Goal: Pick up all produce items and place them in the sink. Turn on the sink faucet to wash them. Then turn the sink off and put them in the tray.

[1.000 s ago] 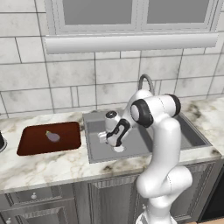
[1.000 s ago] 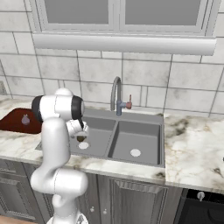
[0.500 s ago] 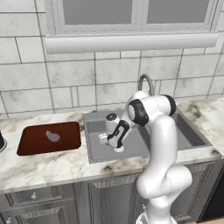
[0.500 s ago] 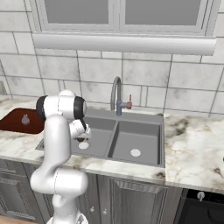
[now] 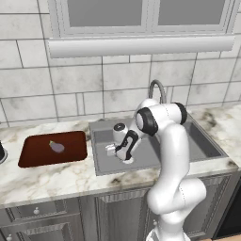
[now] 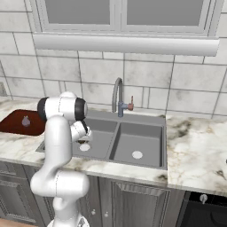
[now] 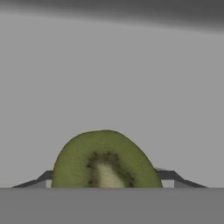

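- Kiwi (image 7: 105,159) lies on the sink (image 5: 101,162) floor, between the jaws
- Eggplant (image 5: 57,147) sits in tray (image 5: 33,157)
- Whether the jaws grip, I cannot tell
- Next: clamp, lift, carry to tray

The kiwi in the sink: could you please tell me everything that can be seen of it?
The kiwi appears in the hand view as a halved fruit, its cut face towards the camera: green flesh, a pale core ringed by dark seeds, a thin olive-brown skin edge. It sits low on the grey floor of the sink, between the tips of the pincer, one to each side. Whether they touch it cannot be told.
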Robot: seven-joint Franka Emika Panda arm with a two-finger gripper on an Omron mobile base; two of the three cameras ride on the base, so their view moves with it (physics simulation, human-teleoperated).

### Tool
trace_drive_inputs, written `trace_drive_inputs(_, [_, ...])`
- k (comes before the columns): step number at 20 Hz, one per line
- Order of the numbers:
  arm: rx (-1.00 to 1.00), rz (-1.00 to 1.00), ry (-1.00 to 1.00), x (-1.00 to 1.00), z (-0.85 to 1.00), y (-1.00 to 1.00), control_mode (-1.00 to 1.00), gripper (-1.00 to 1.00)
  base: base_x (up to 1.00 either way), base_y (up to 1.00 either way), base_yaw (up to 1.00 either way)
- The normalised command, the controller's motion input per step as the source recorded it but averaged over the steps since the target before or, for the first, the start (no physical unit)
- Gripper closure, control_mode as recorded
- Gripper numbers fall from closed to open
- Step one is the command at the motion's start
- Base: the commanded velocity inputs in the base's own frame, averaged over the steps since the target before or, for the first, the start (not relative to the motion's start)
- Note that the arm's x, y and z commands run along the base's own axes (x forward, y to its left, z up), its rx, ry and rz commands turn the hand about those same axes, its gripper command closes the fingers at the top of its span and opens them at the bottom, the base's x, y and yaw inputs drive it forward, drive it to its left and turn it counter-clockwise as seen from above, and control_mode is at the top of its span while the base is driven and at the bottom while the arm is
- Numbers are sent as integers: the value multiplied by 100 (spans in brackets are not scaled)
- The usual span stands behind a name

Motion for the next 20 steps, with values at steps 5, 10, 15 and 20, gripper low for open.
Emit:
trace_drive_inputs(5, [0,0,-7,-8,18,0,-100,100,0,0,0])
trace_drive_inputs(10, [0,3,-15,-14,66,5,-100,100,0,0,0])
trace_drive_inputs(15, [0,3,-14,-6,89,36,-100,100,0,0,0])
trace_drive_inputs(20, [0,3,-8,-2,93,65,-100,100,0,0,0])
